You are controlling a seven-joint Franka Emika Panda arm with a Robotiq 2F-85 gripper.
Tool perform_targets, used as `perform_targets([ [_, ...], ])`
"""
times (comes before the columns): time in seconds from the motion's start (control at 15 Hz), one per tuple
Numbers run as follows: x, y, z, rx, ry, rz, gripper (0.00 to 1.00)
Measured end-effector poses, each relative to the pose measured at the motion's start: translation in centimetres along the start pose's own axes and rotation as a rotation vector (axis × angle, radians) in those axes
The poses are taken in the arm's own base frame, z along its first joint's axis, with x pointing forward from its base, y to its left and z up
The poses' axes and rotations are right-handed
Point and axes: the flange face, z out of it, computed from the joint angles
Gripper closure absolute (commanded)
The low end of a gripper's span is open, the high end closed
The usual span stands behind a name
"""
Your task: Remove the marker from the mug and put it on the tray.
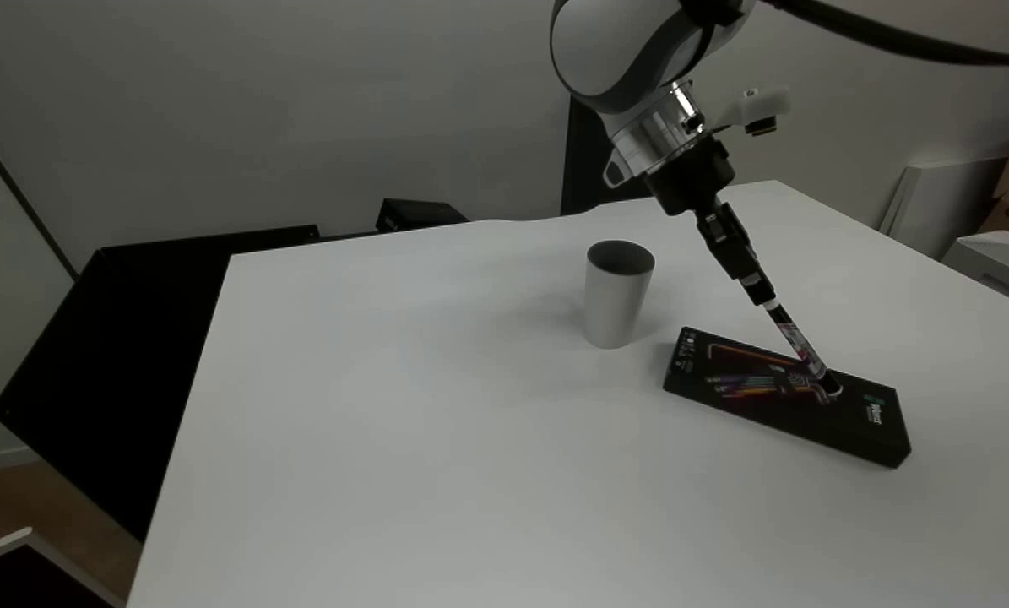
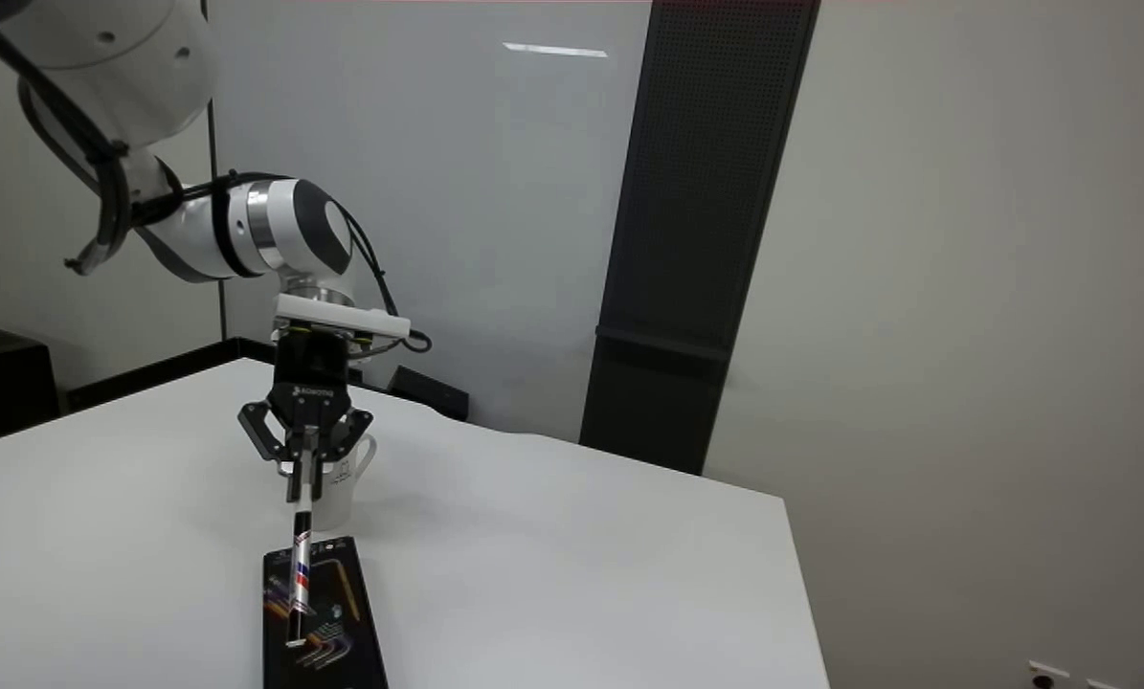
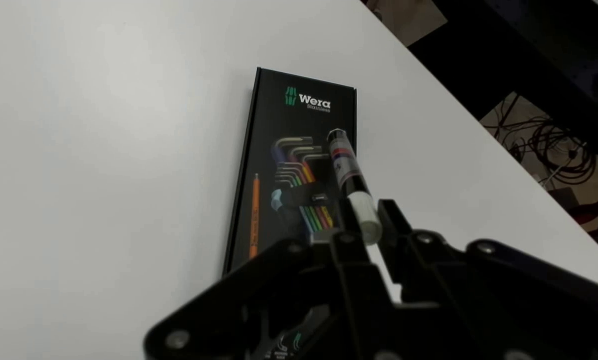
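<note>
The marker (image 1: 798, 342) is slim, with a white upper end, dark bands and a printed middle. My gripper (image 1: 759, 291) is shut on its white end, also in the other views (image 2: 304, 488) (image 3: 368, 207). The marker (image 2: 301, 574) (image 3: 346, 167) slants down over the tray (image 1: 859, 414), its lower end at or just above the top; I cannot tell whether they touch. The tray (image 2: 340, 588) (image 3: 273, 120) looks like a flat black box printed with coloured hex keys and "Wera". The light-grey mug (image 1: 614, 304) (image 2: 335, 498) stands upright behind it, partly hidden by the gripper in an exterior view.
The white table (image 1: 386, 405) carries the mug and tray. Its edge (image 3: 444, 90) runs diagonally in the wrist view, with cables (image 3: 564, 155) on the floor beyond. Dark boxes (image 1: 420, 214) and a wall stand behind the table.
</note>
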Motion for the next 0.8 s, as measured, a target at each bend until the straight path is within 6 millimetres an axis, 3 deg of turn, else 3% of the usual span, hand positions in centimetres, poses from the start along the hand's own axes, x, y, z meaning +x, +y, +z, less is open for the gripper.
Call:
perform_targets([
  [0.47, -0.6, 0.2, 1.1, -0.020, -0.032, 0.008, 0.93],
  [0.53, -0.6, 0.3, 1.3, -0.022, -0.035, 0.009, 0.49],
  [0.6, -0.6, 0.3, 1.4, -0.022, -0.037, 0.009, 0.48],
  [0.8, -0.6, 0.3, 1.8, -0.027, -0.050, 0.010, 0.30],
])
